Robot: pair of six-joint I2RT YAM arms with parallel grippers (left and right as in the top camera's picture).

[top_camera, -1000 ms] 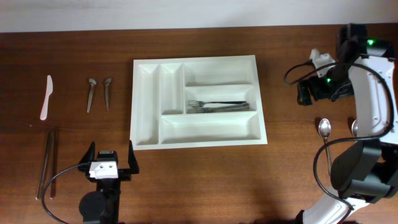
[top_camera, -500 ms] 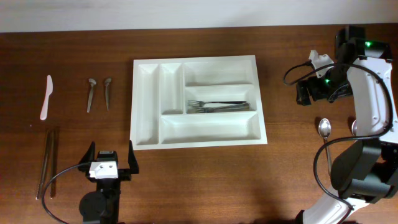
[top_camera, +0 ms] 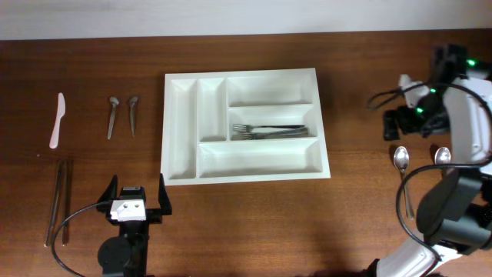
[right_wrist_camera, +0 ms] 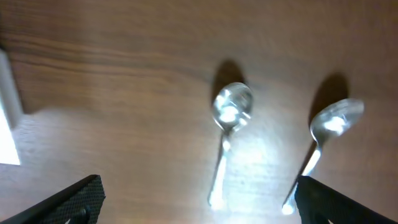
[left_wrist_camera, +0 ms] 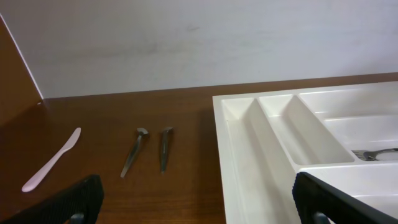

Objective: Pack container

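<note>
Dark-brown wood with a fine, streaky grain makes up the table (top_camera: 346, 219). On it, near the middle, you have the container (top_camera: 261, 160), a large white rectangular tray of smooth moulded plastic with softly rounded inner corners. Its two narrow upright compartments stand along its left side, and three long horizontal ones are stacked to their right. The middle horizontal one holds slim, shiny metal forks (top_camera: 270, 131), lying flat with their tines pointing left.

Your left gripper (top_camera: 137, 186) sits near the front edge of the table, just below the tray's lower-left corner. Its black fingers are spread as wide as they go and have hold of nothing.

Your right gripper (right_wrist_camera: 198, 198) hangs over the right side of the table, well apart from the tray. Its dark fingers are also wide apart and grip nothing. Under it lie the left spoon (right_wrist_camera: 229, 140) and the right spoon (right_wrist_camera: 326, 140), both polished metal with oval bowls and thin handles. They lie side by side without touching, and the wrist view blurs them.

Left of the tray you see two short dull-metal pieces (top_camera: 113, 116) with rounded heads, side by side; you cannot tell what utensil they are. Farther left lies a flat, matte white plastic knife (top_camera: 57, 121). Nearer the front edge is a pair of long thin rods (top_camera: 59, 201), lying close together.
</note>
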